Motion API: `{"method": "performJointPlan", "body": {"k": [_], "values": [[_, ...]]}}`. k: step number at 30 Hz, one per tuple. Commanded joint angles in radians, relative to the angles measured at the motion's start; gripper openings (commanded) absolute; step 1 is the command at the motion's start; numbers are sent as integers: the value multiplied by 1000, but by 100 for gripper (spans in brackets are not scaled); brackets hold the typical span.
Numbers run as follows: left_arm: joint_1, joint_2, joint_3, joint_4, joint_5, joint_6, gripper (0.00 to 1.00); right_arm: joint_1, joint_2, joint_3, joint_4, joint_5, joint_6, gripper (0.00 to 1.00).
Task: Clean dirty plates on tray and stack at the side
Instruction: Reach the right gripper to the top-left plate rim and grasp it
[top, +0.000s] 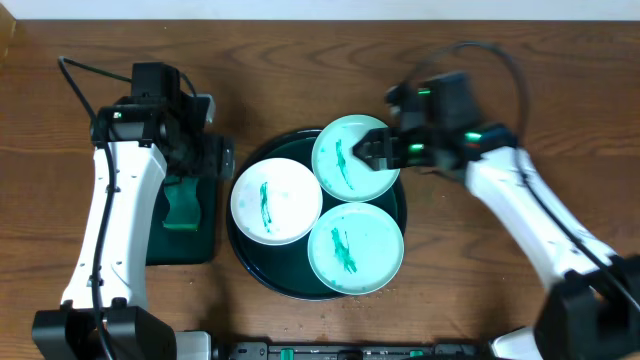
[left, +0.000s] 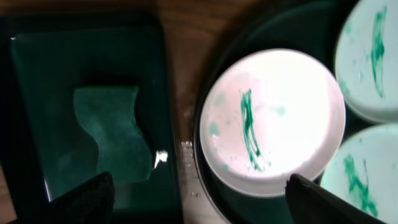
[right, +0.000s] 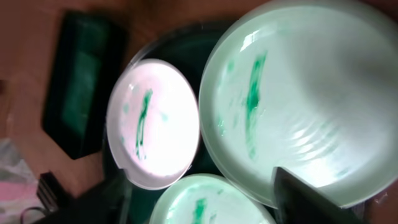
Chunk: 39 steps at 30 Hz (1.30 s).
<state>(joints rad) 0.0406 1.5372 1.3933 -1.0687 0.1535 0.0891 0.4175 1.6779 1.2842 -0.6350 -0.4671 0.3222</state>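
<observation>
The round dark tray (top: 250, 268) holds three smeared plates. The white plate (top: 276, 200) lies at its left, one turquoise plate (top: 355, 249) at the front, and another turquoise plate (top: 345, 158) at the back. My right gripper (top: 372, 152) is closing above the right rim of the back turquoise plate (right: 298, 93). Both fingers are still clear of the rim. My left gripper (top: 212, 155) is open and empty. It hovers (left: 205, 205) over the gap between the rectangular tray and the white plate (left: 273, 118).
A small rectangular dark green tray (top: 180, 245) lies left of the round tray and holds a green sponge (top: 183, 207). The sponge also shows in the left wrist view (left: 115, 134). Bare wooden table surrounds both trays.
</observation>
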Motion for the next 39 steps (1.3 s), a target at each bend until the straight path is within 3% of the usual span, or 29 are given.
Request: {"method": "performJointPlan", "body": {"k": [1,4,6,9,26,31,39], "values": [[34,-2,18,0,-198,-241,88,97,66,106,-64,203,160,66],[71,-2,18,-3,-273,-336,88,153,140,165,-92,204,171,63],[98,-2,18,1,-278,-339,88,191,201,192,-103,199,192,40],[121,-2,18,0,-278,-338,88,225,253,192,-103,186,205,27],[133,-1,5,2,-278,-338,88,308,395,192,-101,232,205,23],[133,2,-2,8,-278,-338,88,299,394,214,-127,235,205,13],[133,22,-2,12,-278,-338,88,288,393,240,-191,332,247,21]]}}
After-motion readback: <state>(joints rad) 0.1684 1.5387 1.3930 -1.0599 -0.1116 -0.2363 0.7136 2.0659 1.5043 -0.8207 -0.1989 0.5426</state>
